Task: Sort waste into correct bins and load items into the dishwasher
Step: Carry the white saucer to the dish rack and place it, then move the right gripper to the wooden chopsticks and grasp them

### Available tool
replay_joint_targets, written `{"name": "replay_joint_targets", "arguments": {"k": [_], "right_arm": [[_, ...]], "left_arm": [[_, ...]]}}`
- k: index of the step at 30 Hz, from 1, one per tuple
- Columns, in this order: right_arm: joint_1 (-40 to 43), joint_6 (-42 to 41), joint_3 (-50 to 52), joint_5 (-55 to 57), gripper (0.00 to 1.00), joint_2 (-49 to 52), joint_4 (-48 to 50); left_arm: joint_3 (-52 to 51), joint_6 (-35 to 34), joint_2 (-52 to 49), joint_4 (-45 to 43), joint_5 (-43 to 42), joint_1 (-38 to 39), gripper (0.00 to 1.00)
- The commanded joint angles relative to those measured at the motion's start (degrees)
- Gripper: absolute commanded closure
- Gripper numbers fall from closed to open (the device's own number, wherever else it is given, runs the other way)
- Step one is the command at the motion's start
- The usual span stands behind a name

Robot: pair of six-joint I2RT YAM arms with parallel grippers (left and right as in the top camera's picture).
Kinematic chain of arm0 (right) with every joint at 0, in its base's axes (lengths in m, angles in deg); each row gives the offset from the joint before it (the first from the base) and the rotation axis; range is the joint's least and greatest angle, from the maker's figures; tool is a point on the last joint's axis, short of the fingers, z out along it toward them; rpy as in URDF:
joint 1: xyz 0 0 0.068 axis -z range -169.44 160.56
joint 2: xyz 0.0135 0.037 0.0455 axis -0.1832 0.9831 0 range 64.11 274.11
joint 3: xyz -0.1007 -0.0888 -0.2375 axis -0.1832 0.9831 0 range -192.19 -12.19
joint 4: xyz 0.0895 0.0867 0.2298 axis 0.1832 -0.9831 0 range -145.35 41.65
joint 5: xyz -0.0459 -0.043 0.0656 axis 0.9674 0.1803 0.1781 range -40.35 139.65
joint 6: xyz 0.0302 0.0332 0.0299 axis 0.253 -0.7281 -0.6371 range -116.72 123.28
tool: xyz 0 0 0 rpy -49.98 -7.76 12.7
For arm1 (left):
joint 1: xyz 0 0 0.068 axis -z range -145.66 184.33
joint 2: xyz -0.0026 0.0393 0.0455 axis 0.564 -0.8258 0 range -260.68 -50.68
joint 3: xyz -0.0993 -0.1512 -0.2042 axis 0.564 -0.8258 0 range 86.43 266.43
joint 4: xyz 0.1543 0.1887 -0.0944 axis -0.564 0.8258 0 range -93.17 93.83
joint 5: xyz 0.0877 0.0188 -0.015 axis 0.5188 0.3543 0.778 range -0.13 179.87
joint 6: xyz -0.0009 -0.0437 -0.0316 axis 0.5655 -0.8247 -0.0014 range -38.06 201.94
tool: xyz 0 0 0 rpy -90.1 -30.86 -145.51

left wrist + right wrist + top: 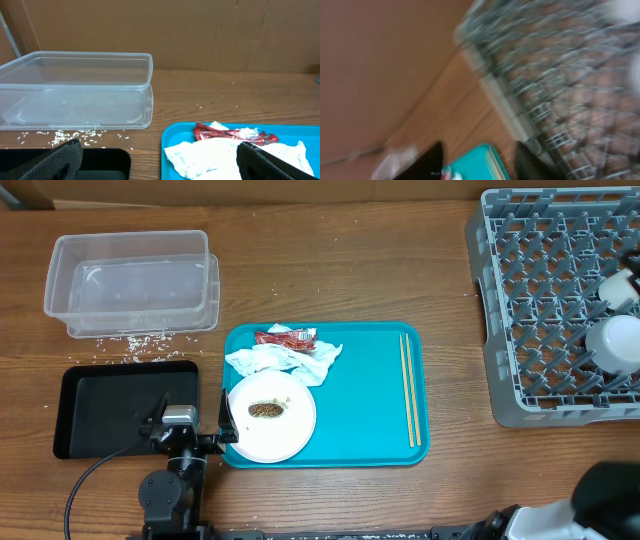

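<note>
Left end effector [157,157] wide apart, between black tray [100,412] and plate [292,435], at 7 o'clock on turquoise tray [370,380]. Right end effector [477,162] looks apart, view blurred. There napkin [282,362], wrapper [285,337] at 11; chopsticks [409,390] at 3.

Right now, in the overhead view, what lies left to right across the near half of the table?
In order: black tray → white plate → chopsticks → grey dish rack.
</note>
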Motion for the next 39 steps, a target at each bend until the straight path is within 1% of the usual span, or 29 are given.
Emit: {"name": "replay_joint_targets", "arguments": {"k": [1,2,4,5,6,7,8,9,12,19,24,29,30,31,32,34,35,37,39], "right_arm": [[-8.3,9.9,-0.8,-7.8,0.34,-2.9,-3.5],[-11.6,11.5,-0.8,-7.4,0.28,-3.2,-5.1],[-17.5,12.9,-0.7,-5.1,0.25,-3.2,-7.6],[-24.2,13.0,-0.3,-0.5,0.22,-2.8,-9.3],[-28.4,13.0,0.3,2.4,0.20,-2.4,-10.1],[-30.9,13.0,0.8,3.8,0.17,-2.2,-10.3],[-35.5,13.0,2.2,6.4,0.05,-1.9,-10.5],[-41.8,13.0,4.6,11.3,0.00,-1.4,-10.3],[-50.3,13.0,8.5,16.4,0.00,-0.6,-7.6],[-67.0,12.6,16.4,15.8,0.00,4.4,6.9],[-71.8,12.6,16.9,16.3,0.00,9.0,10.6],[-72.6,12.9,16.9,16.8,0.00,9.7,10.3],[-72.5,13.2,16.9,18.9,0.00,9.7,9.9],[-72.1,12.2,16.9,22.9,0.00,9.7,9.3],[-71.6,8.9,16.9,28.6,0.00,9.7,8.1],[-69.5,-1.1,16.9,41.4,0.00,9.7,5.5],[-68.2,-4.4,16.9,45.6,0.00,9.7,4.1],[-64.9,-5.9,16.9,47.5,0.00,9.7,1.8],[-61.7,-5.7,16.9,44.1,0.00,9.7,0.5]], "left_arm": [[-0.2,1.2,0.6,0.1,0.3,-0.3,0.00],[-0.2,1.2,0.6,0.1,0.3,-0.3,0.00],[-0.2,1.2,0.6,0.1,0.3,-0.3,0.00],[-0.2,1.2,0.6,0.1,0.3,-0.3,0.00],[-0.2,1.2,0.6,0.1,0.3,-0.3,0.00],[-0.3,1.2,0.6,0.1,0.3,-0.3,0.00],[-0.2,1.2,0.6,0.1,0.3,-0.3,0.00],[-0.2,1.2,0.6,0.1,0.3,-0.3,0.00],[-0.2,1.2,0.6,0.1,0.3,-0.3,0.00],[-0.3,1.3,0.6,0.1,0.3,-0.3,0.00],[-0.3,1.2,0.6,0.1,0.3,-0.3,0.00],[-0.2,1.2,0.6,0.1,0.3,-0.3,0.00],[-0.2,1.3,0.6,0.1,0.3,-0.3,0.00],[-0.2,1.2,0.6,0.1,0.3,-0.3,0.00],[-0.2,1.3,0.6,0.1,0.3,-0.3,0.00],[-0.2,1.3,0.6,0.1,0.3,-0.3,0.00],[-0.2,1.2,0.6,0.1,0.3,-0.3,0.00],[-0.2,1.2,0.6,0.1,0.3,-0.3,0.00],[-0.2,1.2,0.6,0.1,0.3,-0.3,0.00]]}}
